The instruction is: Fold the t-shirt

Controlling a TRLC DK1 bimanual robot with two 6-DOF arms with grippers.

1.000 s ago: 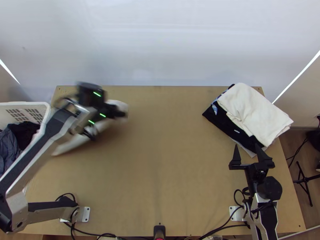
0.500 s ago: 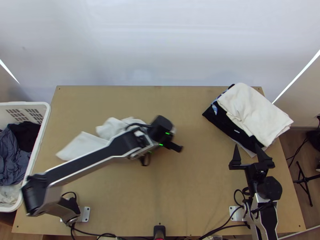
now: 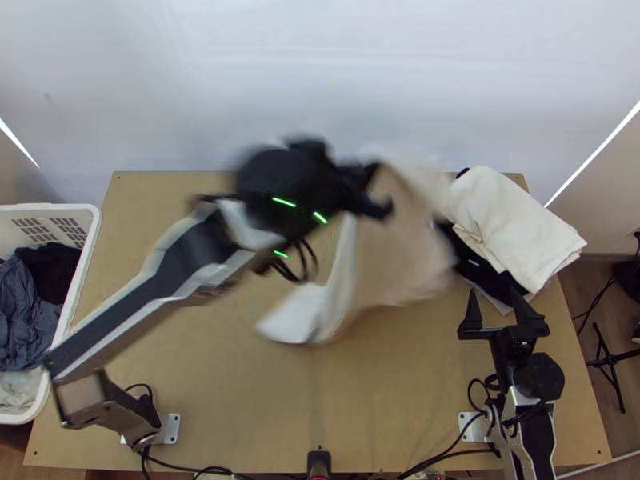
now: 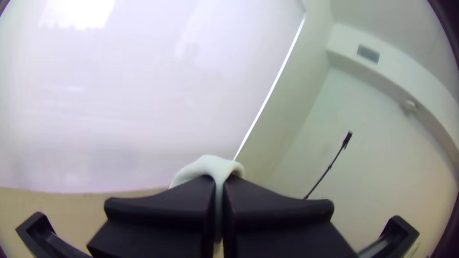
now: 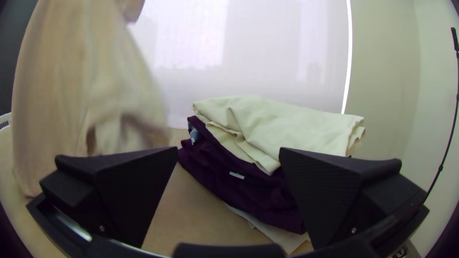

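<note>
In the top view my left gripper is high over the upper middle of the table, with a white t-shirt hanging from it, loose and blurred. The left wrist view has this gripper shut on a bunched bit of the t-shirt. My right gripper stands open near the table's right side, just below the stack of folded clothes. Between the open fingers of the right gripper there is no cloth; the hanging t-shirt is off to one side there.
A stack of folded clothes, white cloth over dark cloth, lies at the table's right. At the left edge stands a white basket holding dark and light clothes. Bare wooden table shows in the lower middle.
My left gripper has swung from the left side to the upper middle, pulling the t-shirt along and up off the left of the table. The right arm has kept still.
</note>
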